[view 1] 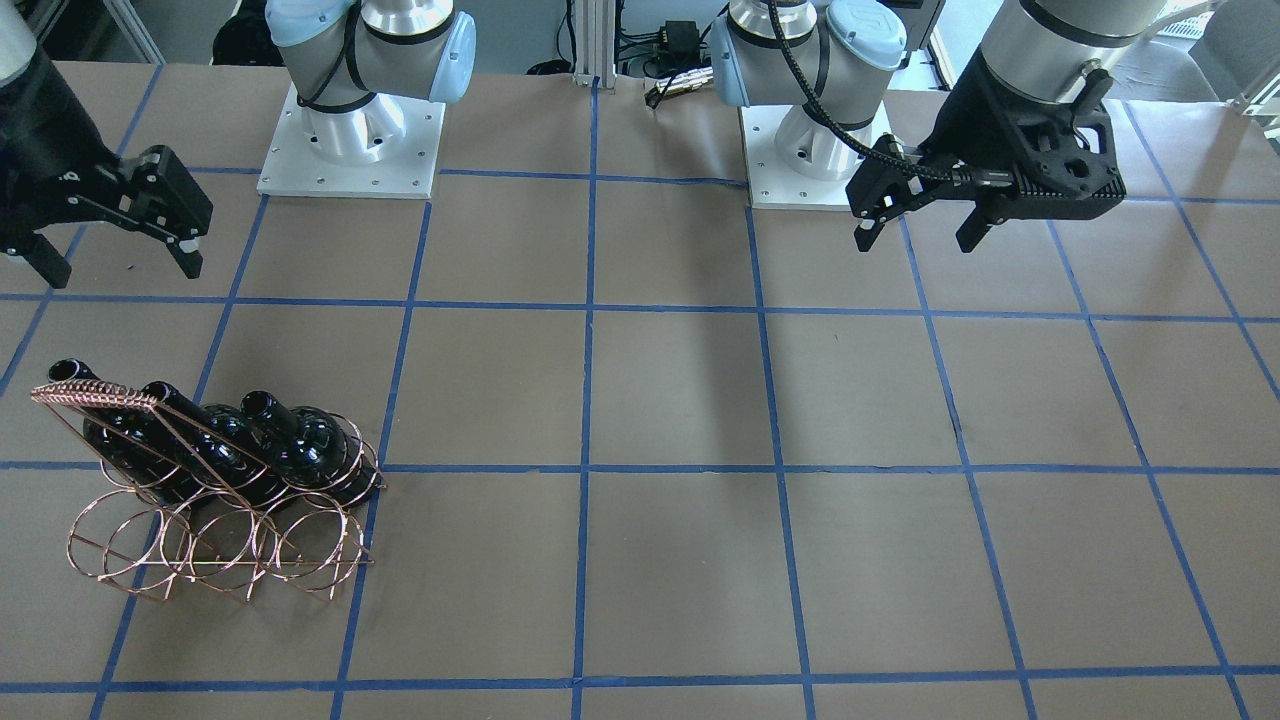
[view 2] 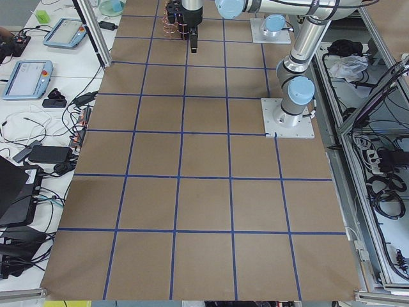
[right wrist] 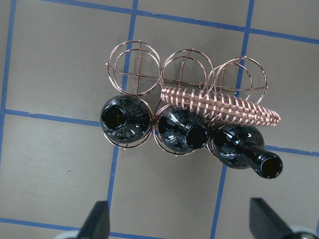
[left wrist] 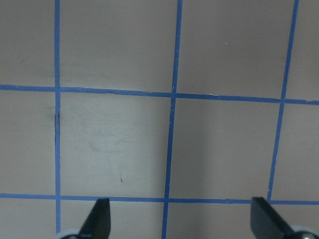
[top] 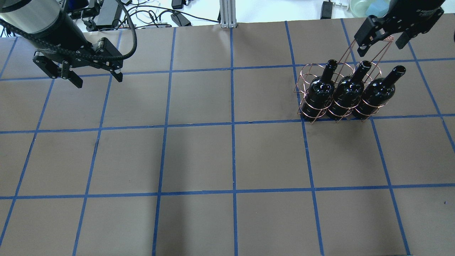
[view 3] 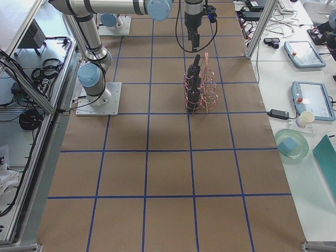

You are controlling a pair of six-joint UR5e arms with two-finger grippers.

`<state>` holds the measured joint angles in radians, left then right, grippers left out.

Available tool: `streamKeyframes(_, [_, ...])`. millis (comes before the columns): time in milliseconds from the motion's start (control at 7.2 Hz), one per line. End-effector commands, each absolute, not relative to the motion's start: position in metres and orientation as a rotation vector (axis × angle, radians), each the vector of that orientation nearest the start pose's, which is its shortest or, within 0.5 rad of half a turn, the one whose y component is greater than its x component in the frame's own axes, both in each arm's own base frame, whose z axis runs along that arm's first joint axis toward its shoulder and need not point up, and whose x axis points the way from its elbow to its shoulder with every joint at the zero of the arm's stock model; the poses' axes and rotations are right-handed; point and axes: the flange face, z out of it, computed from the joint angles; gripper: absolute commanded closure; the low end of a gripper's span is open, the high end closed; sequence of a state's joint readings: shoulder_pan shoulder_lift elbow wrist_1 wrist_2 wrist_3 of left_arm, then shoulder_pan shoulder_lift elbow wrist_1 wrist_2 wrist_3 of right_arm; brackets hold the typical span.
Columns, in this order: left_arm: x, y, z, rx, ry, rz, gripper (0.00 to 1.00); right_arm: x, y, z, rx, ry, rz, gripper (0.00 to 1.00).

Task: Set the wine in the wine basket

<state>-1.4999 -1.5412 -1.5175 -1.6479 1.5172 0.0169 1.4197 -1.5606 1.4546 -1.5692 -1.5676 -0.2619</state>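
Three glossy near-black wine bottles (top: 318,90) (top: 346,91) (top: 378,91) stand in the near row of rings of the copper wire wine basket (top: 306,73) at the table's right. From above they show in the right wrist view (right wrist: 122,119) (right wrist: 182,133) (right wrist: 244,149), beside the basket's woven top edge (right wrist: 224,107). My right gripper (top: 382,44) is open and empty, hanging above the basket's near side. My left gripper (top: 96,76) is open and empty over bare table at the far left, well away from the basket. In the front-facing view the basket (view 1: 215,540) is at the lower left.
The table is brown paper with a blue tape grid (top: 233,124). The two arm bases (view 1: 350,130) (view 1: 810,110) stand on the robot's side of the table. Cables and devices (top: 142,14) lie past the far edge. The basket's far row of rings (right wrist: 137,69) holds nothing.
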Motion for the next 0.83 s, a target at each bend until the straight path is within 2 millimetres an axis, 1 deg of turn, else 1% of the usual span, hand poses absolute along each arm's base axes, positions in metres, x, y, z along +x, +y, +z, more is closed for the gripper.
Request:
streamKeyframes(0, [-0.152,-0.473,0.525,0.064,3.189,-0.036,0.0,0.127,-0.491,0.548,-0.046,3.142,-0.159,0.0])
streamKeyframes(139, [-0.153,-0.47,0.528,0.077,3.147,-0.05,0.0,0.149,-0.487,0.547,0.035,3.13,-0.161,0.0])
streamKeyframes(417, [-0.147,-0.47,0.532,0.081,3.131,-0.067,0.0,0.151,-0.488,0.544,0.032,3.14,-0.162,0.0])
streamKeyframes(556, [-0.143,-0.47,0.532,0.077,3.103,-0.069,0.0,0.151,-0.488,0.543,0.03,3.141,-0.157,0.0])
streamKeyframes(694, [-0.143,-0.471,0.53,0.073,3.103,-0.062,0.0,0.151,-0.488,0.542,0.03,3.141,-0.157,0.0])
